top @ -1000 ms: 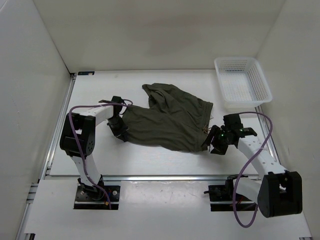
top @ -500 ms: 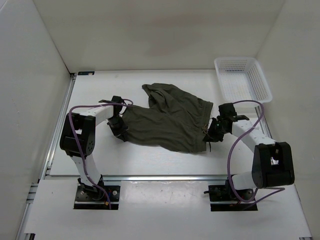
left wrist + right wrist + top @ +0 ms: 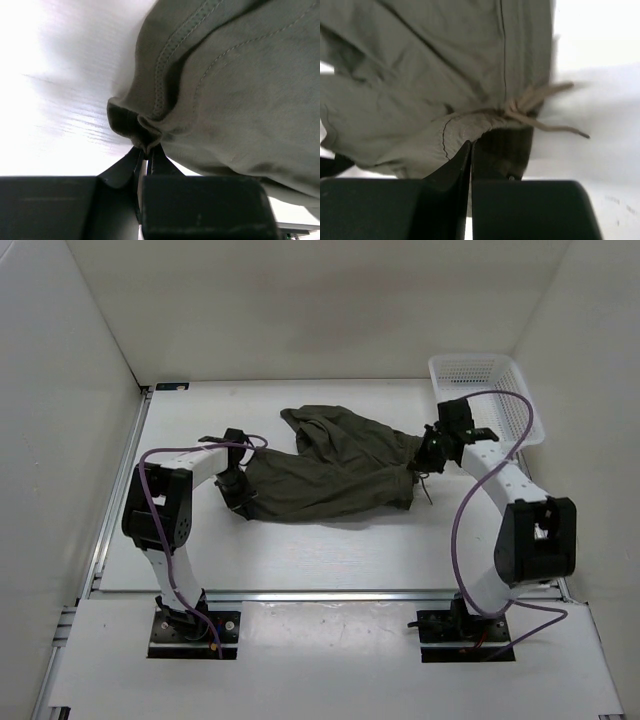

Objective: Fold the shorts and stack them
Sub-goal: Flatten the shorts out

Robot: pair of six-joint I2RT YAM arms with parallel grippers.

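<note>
The dark olive shorts (image 3: 335,468) lie crumpled across the middle of the white table (image 3: 300,550). My left gripper (image 3: 240,496) is shut on their left hem corner. In the left wrist view its closed tips (image 3: 146,152) pinch a small fold of stitched cloth (image 3: 220,85). My right gripper (image 3: 428,454) is shut on the gathered waistband at the right end of the shorts. In the right wrist view its closed tips (image 3: 471,145) bite the waistband (image 3: 470,127), and the pale drawstring (image 3: 545,124) trails to the right.
A white mesh basket (image 3: 486,405) stands at the back right corner, just behind my right wrist. White walls enclose the table on the left, back and right. A metal rail (image 3: 300,594) runs along the near edge in front of both arm bases.
My right gripper has shut on the waistband and swung toward the back, pulling the shorts' near right corner with it. The left gripper has kept its grip and place.
</note>
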